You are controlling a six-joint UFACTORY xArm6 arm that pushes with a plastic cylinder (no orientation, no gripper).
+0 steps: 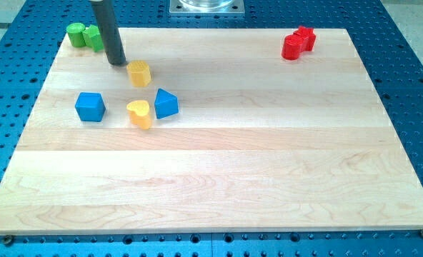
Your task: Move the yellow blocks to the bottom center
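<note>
Pushing the yellow hexagon (138, 73) well means keeping my tip (116, 63), which sits just beside it on its upper left, behind the block's centre and driving toward the view's bottom centre, steering clear of the yellow heart (139, 113) that touches the blue wedge (166, 103). The tool is a bare rod, holding nothing. No containers show on the desk (219, 178); both yellows lie upper left.

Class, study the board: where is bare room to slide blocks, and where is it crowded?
Bare: the whole lower half below the yellow heart, and the middle stretch toward the red blocks. Crowded: upper left, where my tip sits beside the yellow hexagon, near the blue blocks and green blocks.
</note>
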